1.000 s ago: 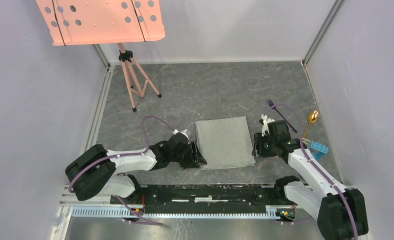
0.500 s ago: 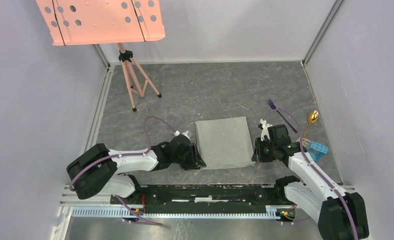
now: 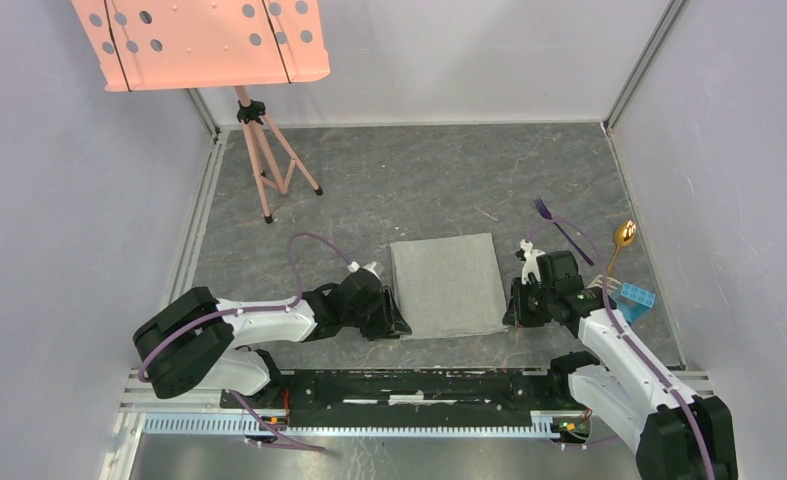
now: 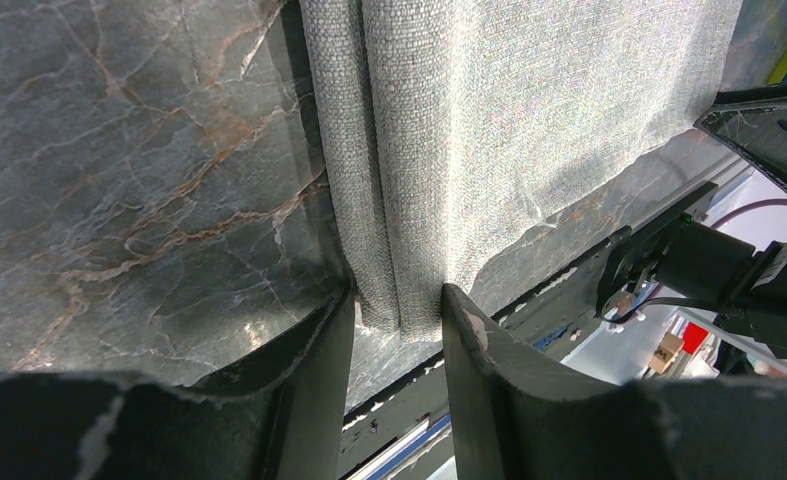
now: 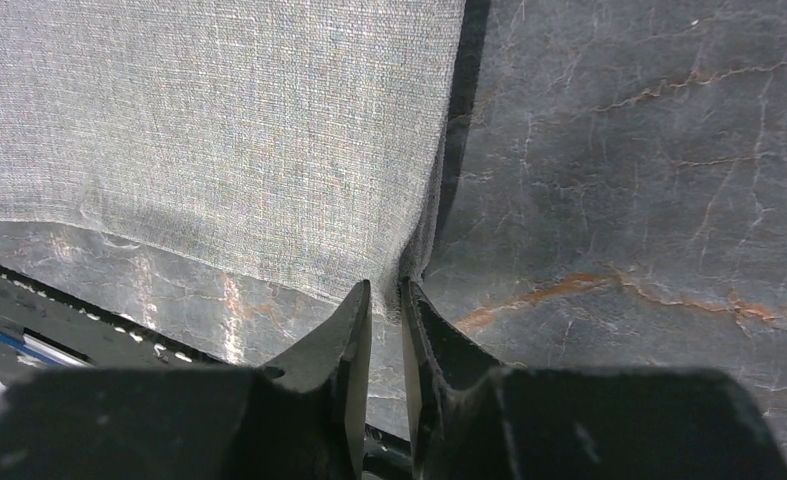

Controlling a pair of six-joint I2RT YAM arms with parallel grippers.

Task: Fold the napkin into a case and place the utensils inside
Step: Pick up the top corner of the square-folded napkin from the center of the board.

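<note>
The napkin lies flat as a grey rectangle in the middle of the table, between my two arms. My left gripper sits low at its near-left corner. In the left wrist view its fingers press on both sides of the napkin's bunched, doubled-over left edge. My right gripper is at the near-right corner. Its jaws stand almost together, and the napkin's thin edge is pinched between the fingertips. The purple fork and the gold-bowled spoon lie on the table to the far right, apart from the cloth.
A blue toy block with a yellow one sits right of my right arm. A salmon-pink perforated panel on a tripod stands at the back left. Grey walls enclose the table; the black rail runs along the near edge.
Both grippers have narrowed onto the napkin's near corners. The right gripper has shifted slightly toward the near edge. The napkin has stayed flat.
</note>
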